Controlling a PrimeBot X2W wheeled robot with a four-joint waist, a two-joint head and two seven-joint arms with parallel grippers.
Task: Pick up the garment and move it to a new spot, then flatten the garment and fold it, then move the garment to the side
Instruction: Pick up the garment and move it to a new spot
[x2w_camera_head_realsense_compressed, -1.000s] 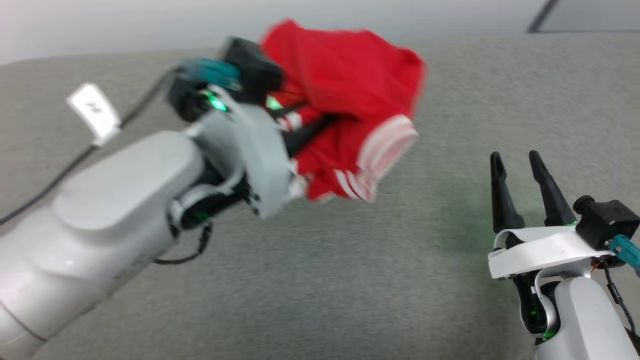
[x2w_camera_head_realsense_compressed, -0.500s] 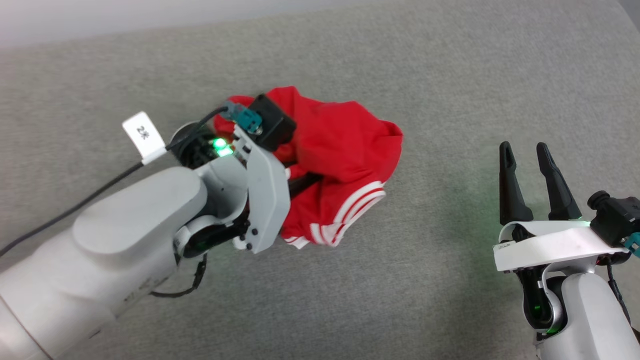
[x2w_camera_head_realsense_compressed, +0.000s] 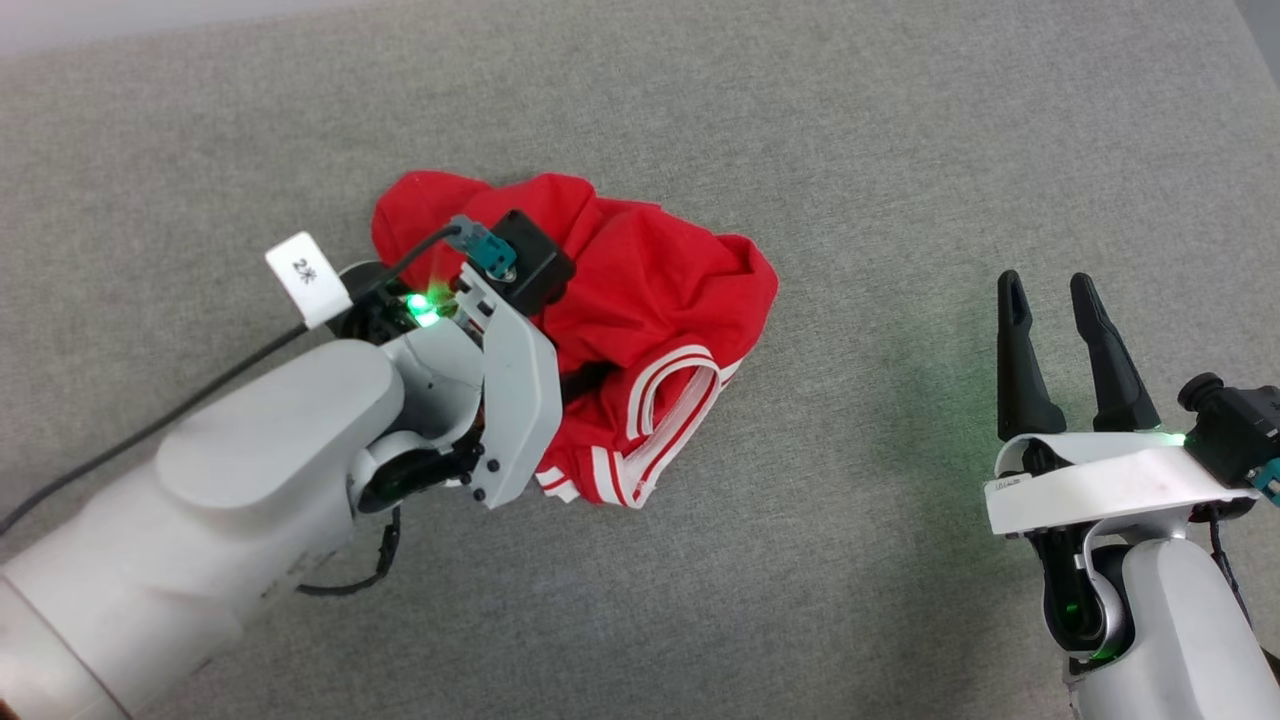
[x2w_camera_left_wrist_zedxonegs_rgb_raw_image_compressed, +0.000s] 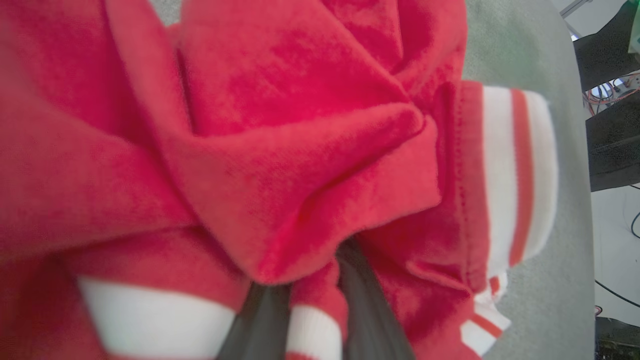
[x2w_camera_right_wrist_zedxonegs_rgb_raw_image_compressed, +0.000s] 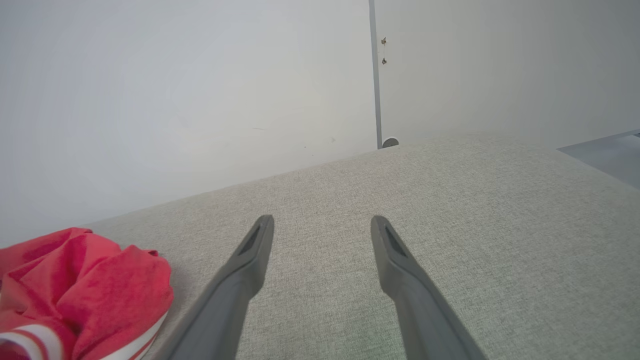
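Observation:
The garment (x2w_camera_head_realsense_compressed: 650, 290) is a bright red jersey with white-and-red striped trim, lying crumpled on the grey cloth surface (x2w_camera_head_realsense_compressed: 850, 150) left of centre. My left gripper (x2w_camera_head_realsense_compressed: 590, 378) reaches into its left side, fingers buried in the folds. In the left wrist view the garment (x2w_camera_left_wrist_zedxonegs_rgb_raw_image_compressed: 300, 165) bunches close around the left gripper (x2w_camera_left_wrist_zedxonegs_rgb_raw_image_compressed: 315, 320), whose two dark fingers have a band of trim pinched between them. My right gripper (x2w_camera_head_realsense_compressed: 1050, 290) stands open over bare surface to the right, well clear of the cloth. In the right wrist view, the right gripper (x2w_camera_right_wrist_zedxonegs_rgb_raw_image_compressed: 322, 222) is empty, the garment (x2w_camera_right_wrist_zedxonegs_rgb_raw_image_compressed: 85, 280) at lower left.
A black cable with a white tag (x2w_camera_head_realsense_compressed: 308, 278) runs from my left wrist toward the left edge. The grey surface stretches wide around the garment. Its far edge meets a pale wall (x2w_camera_right_wrist_zedxonegs_rgb_raw_image_compressed: 200, 75) in the right wrist view.
The head camera has tilted down. The garment has come down from a lifted bunch and now slumps spread on the surface, with my left gripper lower. The right gripper has shifted a little.

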